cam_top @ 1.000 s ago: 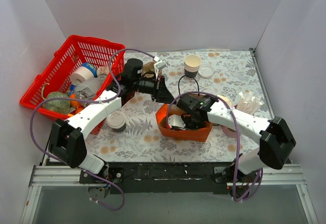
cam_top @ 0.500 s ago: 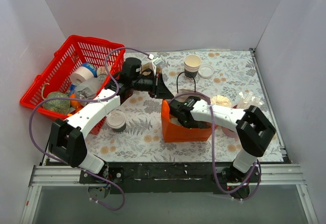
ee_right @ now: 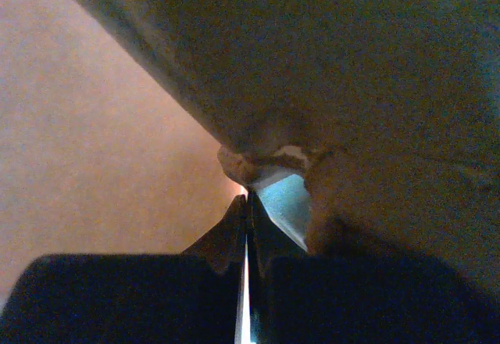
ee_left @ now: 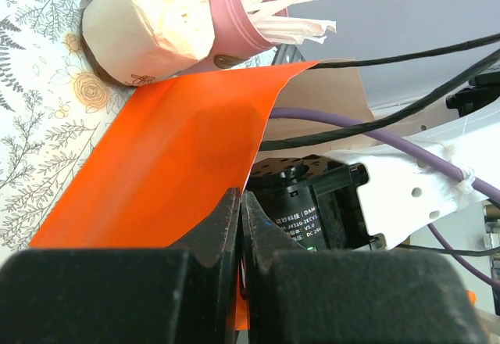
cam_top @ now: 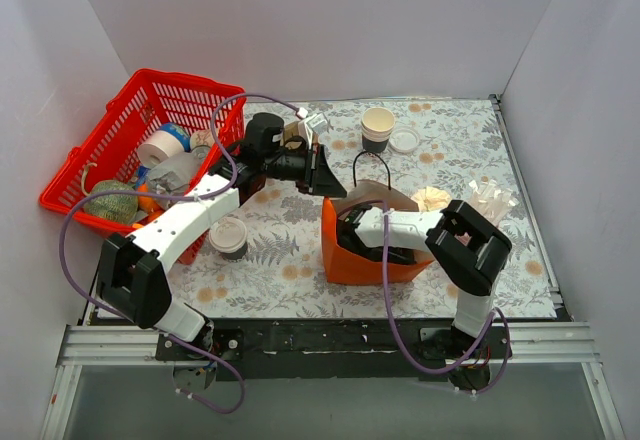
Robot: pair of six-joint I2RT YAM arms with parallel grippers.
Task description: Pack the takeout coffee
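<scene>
Looking into the containers first, I see the red basket on the left holding a roll of tape and other jumbled items. The orange bag stands at the centre of the table with my right arm reaching down inside it.

The takeout coffee, lid on, stands on the table between the basket and the bag, outside both. An open cup and a loose lid sit just beside each other at the far side.

Half a second ago the bag was narrower and boxier. Now its mouth gapes wider, showing the brown lining, and the right arm is folded closer in. The coffee has not moved.

The left wrist view shows the left gripper pinching the bag's orange rim, with a pink cup of white packets beyond. Only the right wrist view shows the right gripper, its fingers pressed together in the dim interior. I cannot tell whether anything lies between them.
</scene>
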